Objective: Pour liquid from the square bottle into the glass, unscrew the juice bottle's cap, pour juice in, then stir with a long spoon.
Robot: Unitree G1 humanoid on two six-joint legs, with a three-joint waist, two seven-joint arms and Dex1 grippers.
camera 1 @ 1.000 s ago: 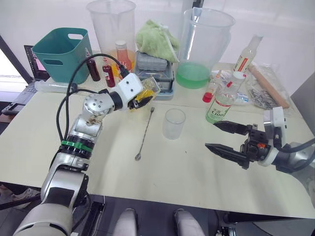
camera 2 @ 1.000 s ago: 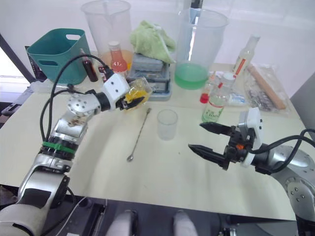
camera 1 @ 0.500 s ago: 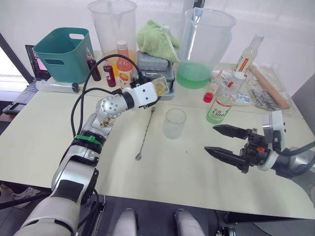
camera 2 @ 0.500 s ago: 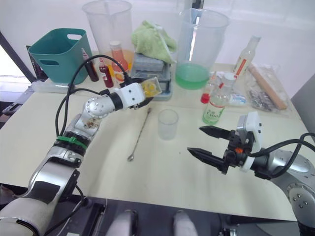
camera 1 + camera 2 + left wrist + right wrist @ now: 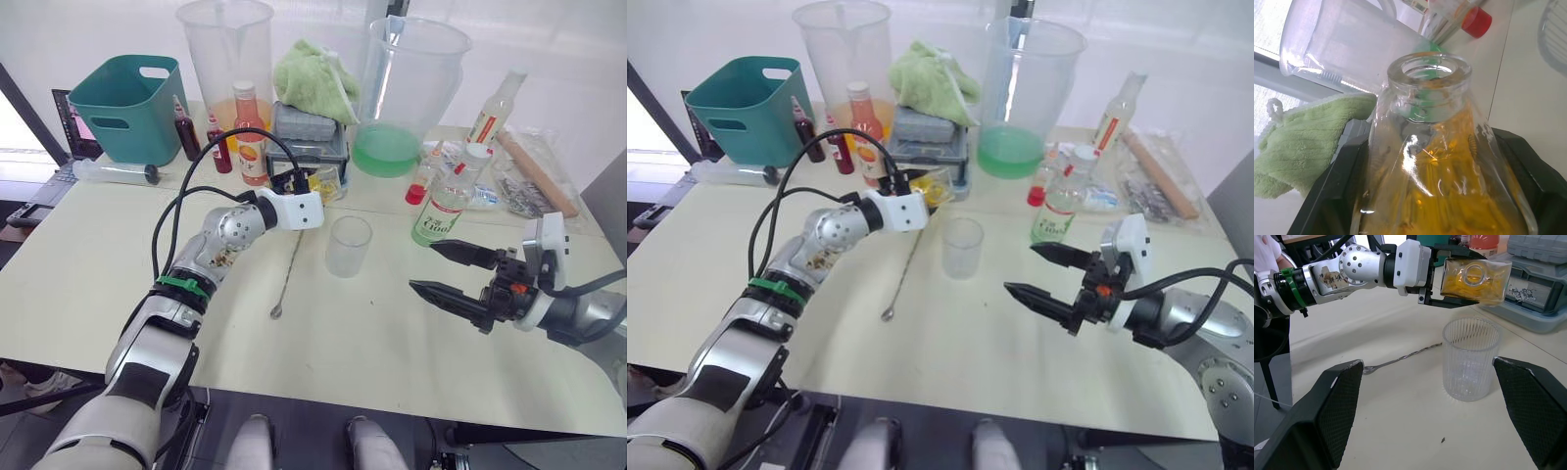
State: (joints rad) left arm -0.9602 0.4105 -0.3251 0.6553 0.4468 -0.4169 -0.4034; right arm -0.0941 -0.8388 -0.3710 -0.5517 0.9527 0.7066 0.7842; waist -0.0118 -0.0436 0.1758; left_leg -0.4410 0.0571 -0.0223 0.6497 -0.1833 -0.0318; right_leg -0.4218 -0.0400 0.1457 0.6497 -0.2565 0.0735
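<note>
we see the left gripper (image 5: 1462,281) clamped on the square bottle (image 5: 1475,280), which lies tipped nearly level, its long axis running across the fingers and its open mouth pointing out sideways, just behind the glass (image 5: 348,246). the long spoon (image 5: 289,266) lies flat beside the glass. the right gripper (image 5: 443,272) hovers spread wide near the juice bottle (image 5: 447,207).

— What is different from a second ago?
— My left gripper (image 5: 326,185) carries the square bottle (image 5: 1475,280) further toward the glass (image 5: 348,246), lying tipped on its side now, mouth open.
— And your right?
— My right gripper (image 5: 440,272) edges slightly nearer the juice bottle (image 5: 443,208).
</note>
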